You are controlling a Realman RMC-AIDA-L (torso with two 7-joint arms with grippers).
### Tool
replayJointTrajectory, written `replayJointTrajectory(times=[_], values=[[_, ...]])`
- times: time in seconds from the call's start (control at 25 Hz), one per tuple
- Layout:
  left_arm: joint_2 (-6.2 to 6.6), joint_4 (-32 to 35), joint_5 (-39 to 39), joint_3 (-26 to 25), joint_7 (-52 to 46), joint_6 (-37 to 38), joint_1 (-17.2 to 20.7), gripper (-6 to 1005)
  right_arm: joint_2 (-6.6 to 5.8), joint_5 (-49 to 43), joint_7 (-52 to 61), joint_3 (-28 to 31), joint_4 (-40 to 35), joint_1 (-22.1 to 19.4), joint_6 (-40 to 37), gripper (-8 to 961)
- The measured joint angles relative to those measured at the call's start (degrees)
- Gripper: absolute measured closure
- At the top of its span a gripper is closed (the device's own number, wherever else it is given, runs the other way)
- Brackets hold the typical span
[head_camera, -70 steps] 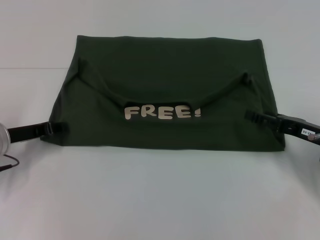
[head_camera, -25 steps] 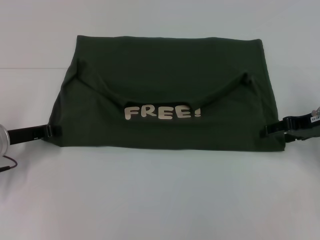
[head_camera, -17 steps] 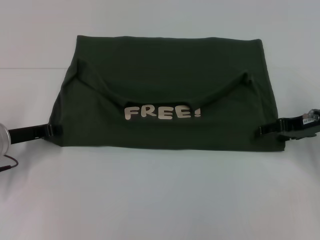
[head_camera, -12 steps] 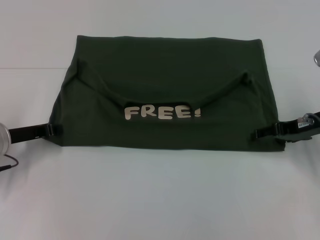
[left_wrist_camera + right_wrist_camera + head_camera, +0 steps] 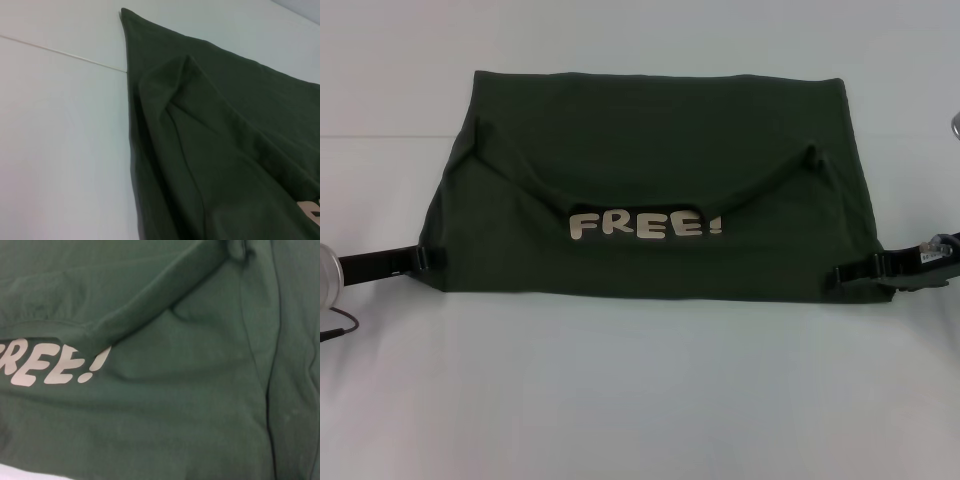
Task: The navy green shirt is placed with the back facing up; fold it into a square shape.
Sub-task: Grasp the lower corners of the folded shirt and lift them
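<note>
At the centre of the white worktop [image 5: 640,390], the navy green shirt [image 5: 655,185] is lying folded into a wide block, its far edge straight at twelve o'clock and its near edge running from about eight o'clock to about four o'clock. The neckline is curving across the middle of the upper layer, and the pale "FREE!" lettering [image 5: 646,224] is showing face up just below it, toward six o'clock. The left gripper [image 5: 428,258] is sitting at the shirt's eight-o'clock corner, its dark tips touching the cloth edge; whether it is pinching the fabric cannot be told. The right gripper [image 5: 845,276] is reaching in at the four-o'clock corner, its tips lying over the hem; its grip likewise cannot be told. Both wrist views are showing creased green fabric and some of the pale lettering, one with bare worktop beside it.
</note>
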Motion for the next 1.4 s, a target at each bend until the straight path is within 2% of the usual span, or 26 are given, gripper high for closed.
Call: replayJointTrajectory(times=[0.72, 1.16, 1.4], values=[[-0.13, 0.0, -0.1, -0.1, 0.0, 0.2, 0.1, 989, 0.45, 0.5, 0.1, 0.3, 0.1, 0.3, -0.4, 56], [-0.11, 0.0, -0.1, -0.1, 0.0, 0.4, 0.0, 987, 0.36, 0.5, 0.1, 0.1, -0.4, -0.1, -0.4, 207], [-0.11, 0.0, -0.2, -0.1, 0.0, 0.4, 0.0, 986, 0.30, 0.4, 0.1, 0.1, -0.4, -0.1, -0.4, 413]])
